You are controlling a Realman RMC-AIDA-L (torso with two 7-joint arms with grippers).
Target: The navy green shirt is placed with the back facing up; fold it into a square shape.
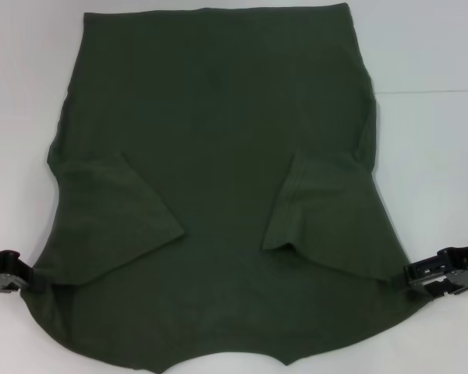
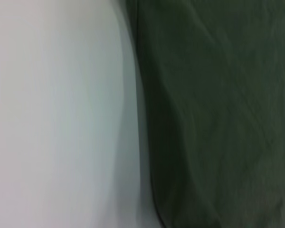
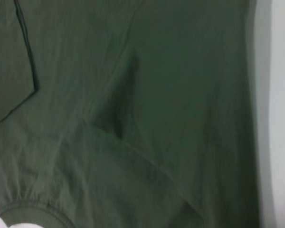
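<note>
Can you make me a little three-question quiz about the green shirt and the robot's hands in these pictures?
1. True or false: both sleeves of the navy green shirt are folded in over its body.
2. Where are the left hand and right hand? A) in the middle of the shirt B) one at each side edge of the shirt, near the robot C) both far away at the shirt's far end
3. Fill in: the shirt lies on a ___ table.

Key
1. True: both sleeves lie folded inward on the cloth.
2. B
3. white
</note>
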